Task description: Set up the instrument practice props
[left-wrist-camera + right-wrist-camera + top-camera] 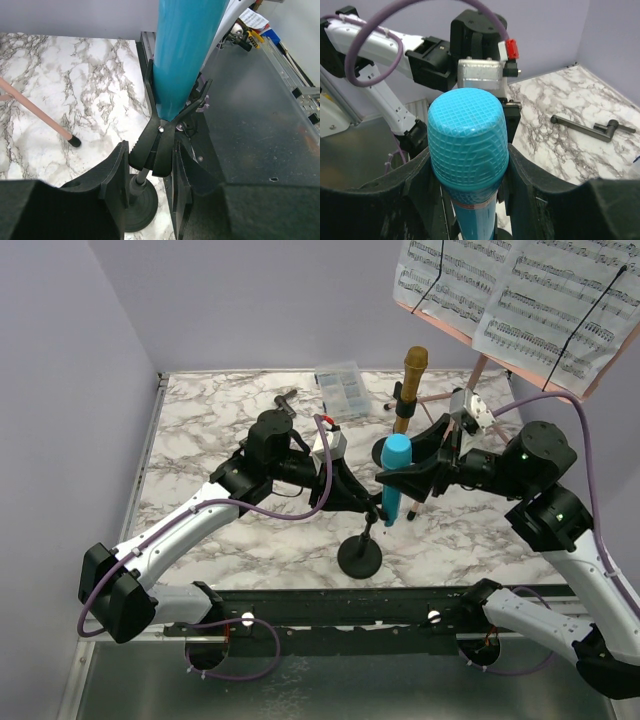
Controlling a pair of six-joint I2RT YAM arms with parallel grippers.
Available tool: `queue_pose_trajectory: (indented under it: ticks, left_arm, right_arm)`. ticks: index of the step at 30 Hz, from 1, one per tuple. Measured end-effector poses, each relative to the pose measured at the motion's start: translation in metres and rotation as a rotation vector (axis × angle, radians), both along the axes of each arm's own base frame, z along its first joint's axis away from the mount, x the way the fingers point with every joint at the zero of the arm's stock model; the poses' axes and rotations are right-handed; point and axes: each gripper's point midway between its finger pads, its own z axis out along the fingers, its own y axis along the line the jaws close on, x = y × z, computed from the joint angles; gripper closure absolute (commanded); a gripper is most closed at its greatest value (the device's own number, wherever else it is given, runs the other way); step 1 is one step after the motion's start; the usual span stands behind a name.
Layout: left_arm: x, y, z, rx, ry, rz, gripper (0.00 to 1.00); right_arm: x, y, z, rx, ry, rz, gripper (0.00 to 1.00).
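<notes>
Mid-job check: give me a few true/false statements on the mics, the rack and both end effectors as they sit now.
The right end effector grips the blue microphone. True.
The gold microphone lies flat. False: it stands upright.
The left end effector clamps the black clip that holds the blue microphone. True.
The music rack holds no paper. False: white printed pages rest on it.
The clear plastic box sits between the two end effectors. False: it lies farther back, near the gold microphone.
</notes>
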Motion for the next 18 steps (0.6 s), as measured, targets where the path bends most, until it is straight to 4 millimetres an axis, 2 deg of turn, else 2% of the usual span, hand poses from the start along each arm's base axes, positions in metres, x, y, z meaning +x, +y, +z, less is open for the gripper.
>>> queue_pose_trajectory:
  ticks: [6, 10, 11, 12, 14, 15, 16, 18]
  left_arm:
    - [0.000, 0.000, 0.000, 0.001, 0.001, 0.001, 1.00]
    - [0.000, 0.000, 0.000, 0.002, 0.002, 0.000, 1.00]
    - [0.000, 0.000, 0.000, 0.002, 0.003, 0.000, 0.96]
    - [0.001, -0.001, 0.000, 0.003, 0.004, 0.000, 0.81]
    - [0.001, -0.001, 0.000, 0.004, 0.006, 0.001, 0.58]
    - [0.001, -0.001, 0.000, 0.005, 0.006, 0.001, 0.42]
    - [0.001, -0.001, 0.000, 0.004, 0.004, 0.001, 0.22]
    - [0.002, -0.001, 0.000, 0.003, -0.005, 0.003, 0.02]
  right_arm:
    - [0.001, 0.008, -0.027, -0.030, 0.020, 0.045, 1.00]
    - [-0.002, 0.011, -0.030, -0.029, 0.007, 0.077, 0.99]
    - [-0.002, 0.012, -0.029, -0.027, 0.002, 0.083, 1.00]
    - [-0.002, 0.012, -0.028, -0.025, -0.003, 0.087, 1.00]
    - [-0.002, 0.014, -0.028, -0.024, -0.006, 0.101, 0.99]
    - [-0.002, 0.015, -0.028, -0.024, -0.007, 0.107, 0.95]
    - [-0.002, 0.016, -0.029, -0.023, -0.007, 0.113, 0.91]
    - [-0.003, 0.017, -0.029, -0.022, -0.007, 0.120, 0.78]
